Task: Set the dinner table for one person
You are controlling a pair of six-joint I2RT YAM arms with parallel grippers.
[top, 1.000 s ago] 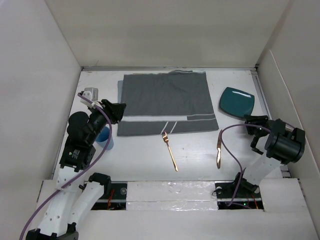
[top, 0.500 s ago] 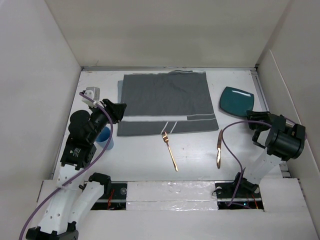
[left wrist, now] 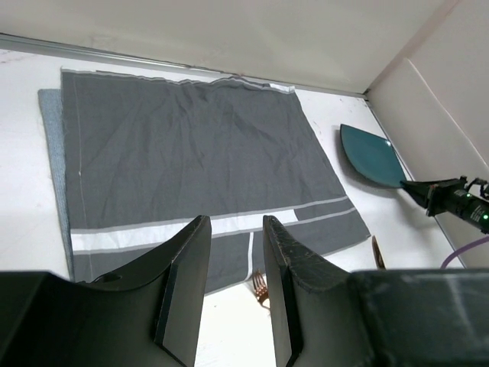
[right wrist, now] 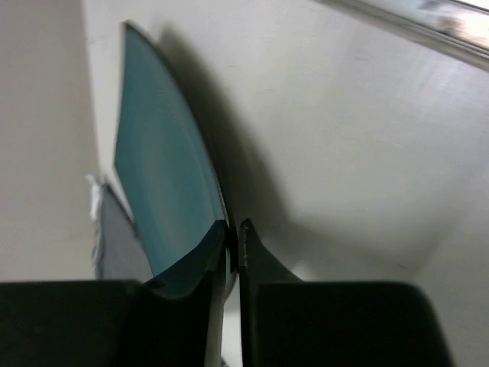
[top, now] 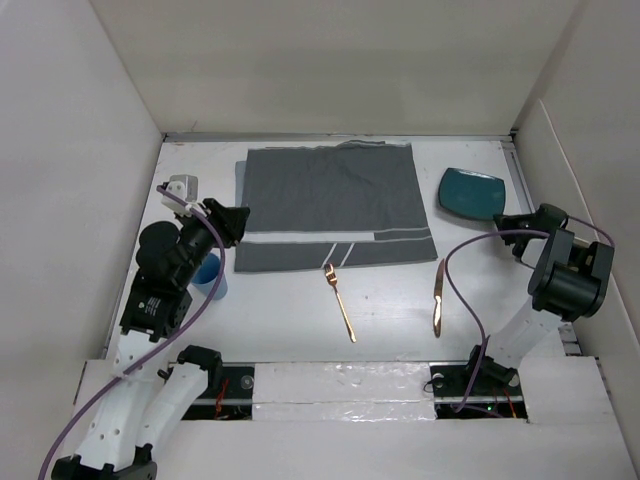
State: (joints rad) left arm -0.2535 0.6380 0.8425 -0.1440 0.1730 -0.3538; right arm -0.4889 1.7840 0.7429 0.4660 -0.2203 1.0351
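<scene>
A teal plate (top: 473,192) (right wrist: 160,172) sits at the far right of the white dinner table (top: 385,310). My right gripper (top: 511,222) (right wrist: 233,228) is shut on the plate's near rim, which is lifted and tilted. A grey striped placemat (top: 330,205) (left wrist: 183,145) lies at the back centre. In front of it are a copper fork (top: 340,302) (left wrist: 262,284) and a copper knife (top: 438,297). My left gripper (top: 232,222) (left wrist: 234,222) hangs open over the placemat's left edge with nothing between its fingers. A blue cup (top: 208,275) stands under the left arm.
A small white part of my left arm shows at the back left. White walls close in the table on three sides. From the left wrist, the plate (left wrist: 370,155) and the right gripper (left wrist: 429,193) show at the far right.
My right gripper has moved toward the back and closed on the plate's near rim, and the plate has tilted up. The left arm has barely shifted.
</scene>
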